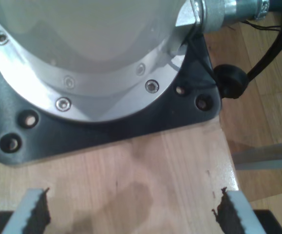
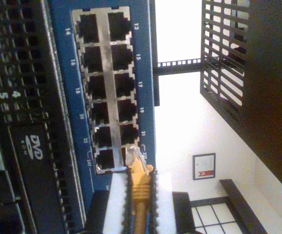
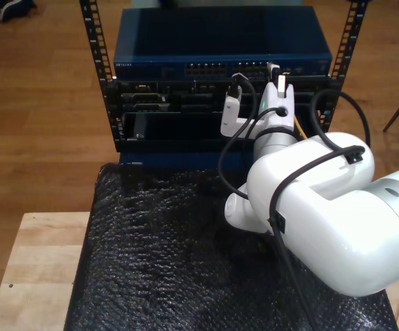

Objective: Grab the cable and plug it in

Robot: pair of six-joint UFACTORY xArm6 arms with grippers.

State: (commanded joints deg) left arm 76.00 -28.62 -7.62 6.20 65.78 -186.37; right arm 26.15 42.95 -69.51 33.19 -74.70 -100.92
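Wooden floor behind; blue switch [image 2: 106,87] fronts the rack. My second claw [image 2: 140,204] clamps the cable [image 2: 140,187], plug just beside a port; slight misalignment risks jamming. My first claw [image 1: 131,209] spread.

The cable [image 2: 140,195] is sitting between the fingers of my second claw [image 2: 140,192], its plug just before the switch [image 2: 65,73] ports.
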